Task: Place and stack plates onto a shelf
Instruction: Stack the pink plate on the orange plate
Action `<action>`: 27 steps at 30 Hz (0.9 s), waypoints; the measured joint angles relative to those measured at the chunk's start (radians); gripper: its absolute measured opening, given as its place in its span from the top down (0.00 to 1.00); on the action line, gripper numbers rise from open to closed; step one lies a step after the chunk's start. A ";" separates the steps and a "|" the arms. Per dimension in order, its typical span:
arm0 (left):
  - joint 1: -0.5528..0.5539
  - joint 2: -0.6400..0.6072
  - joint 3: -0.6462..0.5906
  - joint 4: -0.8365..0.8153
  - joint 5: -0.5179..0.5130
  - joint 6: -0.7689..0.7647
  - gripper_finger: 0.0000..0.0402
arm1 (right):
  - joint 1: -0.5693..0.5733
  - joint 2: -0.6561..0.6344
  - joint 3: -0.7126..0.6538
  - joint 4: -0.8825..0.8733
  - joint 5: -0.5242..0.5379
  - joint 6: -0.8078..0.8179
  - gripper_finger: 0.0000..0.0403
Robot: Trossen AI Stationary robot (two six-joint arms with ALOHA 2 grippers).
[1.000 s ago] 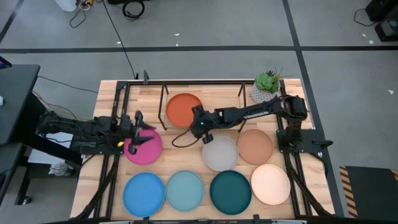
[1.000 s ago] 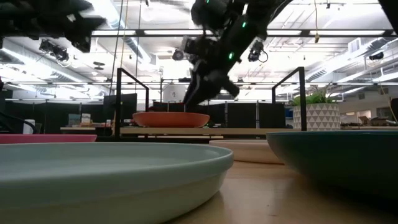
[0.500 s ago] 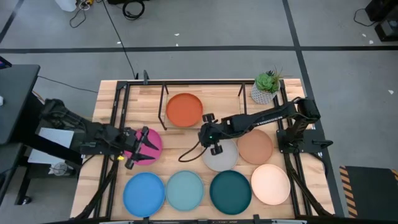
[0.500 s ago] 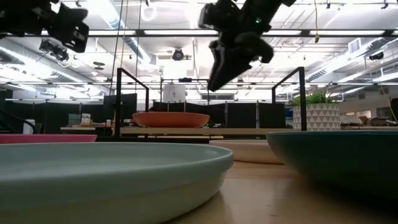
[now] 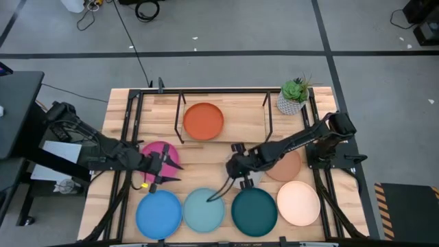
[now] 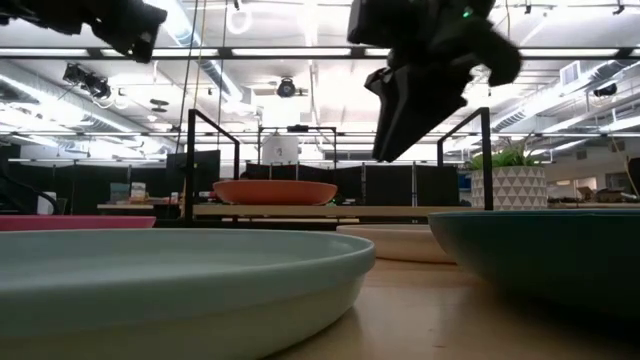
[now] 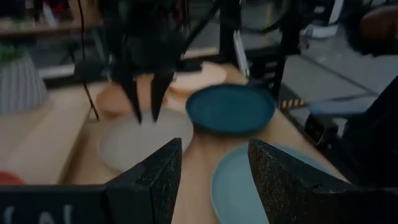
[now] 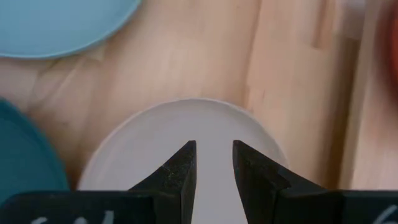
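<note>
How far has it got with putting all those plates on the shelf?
Barely started. Only the orange plate sits on the shelf. The right hand, fingers open, hovers over the light grey plate, apparently its next pick; the left hand, also open and empty, is above the magenta plate. Those two, plus the terracotta, blue, aqua, teal and cream plates, remain on the table.
</note>
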 joint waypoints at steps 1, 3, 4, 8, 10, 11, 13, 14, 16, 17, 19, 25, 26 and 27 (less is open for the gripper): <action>0.005 0.025 0.019 -0.043 -0.001 -0.039 0.52 | 0.011 0.000 -0.004 0.002 0.007 0.010 0.73; 0.016 0.072 0.064 -0.159 -0.003 -0.141 0.52 | 0.030 0.000 -0.021 0.013 0.040 0.023 0.73; 0.021 0.095 0.086 -0.213 -0.003 -0.195 0.52 | 0.037 0.000 -0.033 0.020 0.063 0.027 0.73; 0.041 0.173 0.156 -0.450 -0.001 -0.428 0.52 | 0.043 0.000 -0.085 0.062 0.150 0.022 0.73; 0.055 0.202 0.174 -0.537 0.019 -0.554 0.52 | 0.041 0.000 -0.105 0.094 0.187 0.020 0.73; 0.060 0.217 0.177 -0.569 0.033 -0.613 0.52 | 0.039 0.000 -0.114 0.118 0.201 0.016 0.73; 0.068 0.249 0.177 -0.621 0.056 -0.729 0.52 | 0.036 0.000 -0.136 0.172 0.208 0.001 0.73; 0.070 0.268 0.177 -0.646 0.063 -0.778 0.52 | 0.035 0.001 -0.144 0.197 0.207 -0.009 0.73; 0.070 0.308 0.177 -0.688 0.073 -0.862 0.52 | 0.034 0.001 -0.157 0.251 0.209 -0.029 0.73; 0.070 0.330 0.177 -0.705 0.080 -0.892 0.52 | 0.034 0.001 -0.162 0.279 0.216 -0.043 0.73; 0.070 0.369 0.177 -0.724 0.093 -0.927 0.52 | 0.033 0.001 -0.172 0.318 0.228 -0.076 0.73; 0.070 0.468 0.177 -0.724 0.104 -0.982 0.52 | 0.019 0.001 -0.178 0.398 0.227 -0.166 0.73; 0.070 0.482 0.178 -0.728 0.106 -0.988 0.52 | 0.016 0.001 -0.179 0.406 0.226 -0.173 0.73; 0.070 0.496 0.178 -0.730 0.107 -0.996 0.52 | 0.013 0.001 -0.179 0.414 0.223 -0.178 0.73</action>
